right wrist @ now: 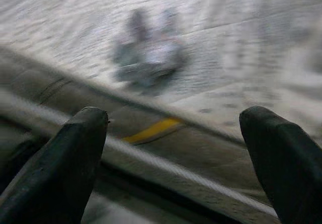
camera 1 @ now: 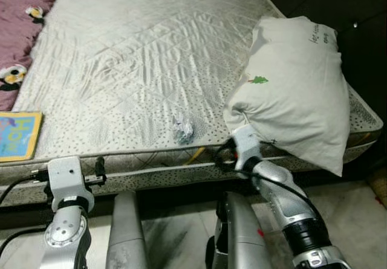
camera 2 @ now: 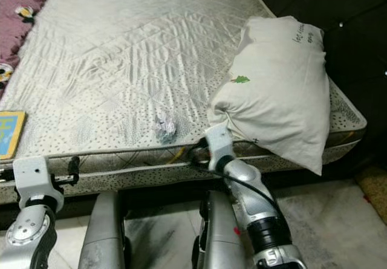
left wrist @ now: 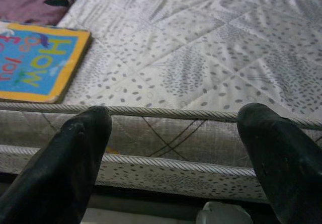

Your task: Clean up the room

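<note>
I'm standing at the side edge of the bed (camera 1: 151, 57), looking down on a bare quilted mattress. The tidying looks barely begun to me. A crumpled wad of paper (camera 1: 183, 128) lies near the mattress edge, at about six o'clock on the bed and just ahead of me. A children's book (camera 1: 17, 135) with a yellow border rests flat at eight o'clock, close to the same edge. A purple blanket (camera 1: 21, 21) with cartoon patches is bunched along the ten o'clock corner. A white pillow (camera 1: 296, 87) sits propped at the three o'clock side, its lower end hanging over the mattress edge.

My right pincer (right wrist: 181, 153) is raised to the bed's edge, just below the pillow's lower corner; its wrist camera, though blurred, looks past two spread fingers toward the paper wad, and nothing is between them. My left pincer (left wrist: 176, 148) is at the mattress rim near seven o'clock, also spread wide and empty, with the book off to one side of its view.

As I judge it, everything is still to do: paper wad to bin, book to put away, blanket and pillow to straighten. The wad seems the natural first pick for the right arm.
</note>
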Controlling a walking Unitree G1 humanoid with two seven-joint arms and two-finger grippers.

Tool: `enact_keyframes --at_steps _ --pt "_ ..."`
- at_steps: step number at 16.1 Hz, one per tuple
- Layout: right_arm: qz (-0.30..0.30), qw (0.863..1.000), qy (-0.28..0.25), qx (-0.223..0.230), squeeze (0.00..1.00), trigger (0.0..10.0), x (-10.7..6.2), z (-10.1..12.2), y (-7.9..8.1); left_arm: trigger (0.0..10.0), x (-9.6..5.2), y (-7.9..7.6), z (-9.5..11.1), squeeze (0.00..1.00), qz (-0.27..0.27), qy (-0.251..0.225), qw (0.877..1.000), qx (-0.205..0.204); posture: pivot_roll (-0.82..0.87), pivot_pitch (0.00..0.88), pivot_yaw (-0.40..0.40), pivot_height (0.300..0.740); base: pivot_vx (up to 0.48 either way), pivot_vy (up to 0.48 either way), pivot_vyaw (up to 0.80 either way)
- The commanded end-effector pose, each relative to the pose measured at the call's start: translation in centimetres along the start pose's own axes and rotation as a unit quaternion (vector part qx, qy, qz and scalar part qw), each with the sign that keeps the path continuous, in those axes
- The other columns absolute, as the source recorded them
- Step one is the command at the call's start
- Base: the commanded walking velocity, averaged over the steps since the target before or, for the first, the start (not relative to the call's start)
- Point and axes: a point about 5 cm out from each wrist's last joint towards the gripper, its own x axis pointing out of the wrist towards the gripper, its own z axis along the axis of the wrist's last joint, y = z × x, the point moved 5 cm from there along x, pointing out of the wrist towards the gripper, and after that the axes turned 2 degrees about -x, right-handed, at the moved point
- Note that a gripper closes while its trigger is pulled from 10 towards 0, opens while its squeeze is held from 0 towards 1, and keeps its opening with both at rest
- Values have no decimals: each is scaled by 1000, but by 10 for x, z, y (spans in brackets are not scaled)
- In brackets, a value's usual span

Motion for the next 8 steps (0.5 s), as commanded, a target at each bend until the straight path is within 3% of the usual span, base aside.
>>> enact_keyframes --at_steps 1,3,8 --pt "40 999 6 -1 0 10000 4 3 12 10000 -2 0 4 0 1 -5 1000 3 66 110 -64 553 0 0 0" --pt "71 997 27 -27 0 10000 4 -4 22 10000 -2 -1 4 0 -1 -3 1000 3 70 115 -66 553 0 0 0" --pt "37 999 6 -12 0 10000 10 3 15 10000 -6 -2 1 0 -5 4 1000 4 78 121 -60 553 0 0 0"
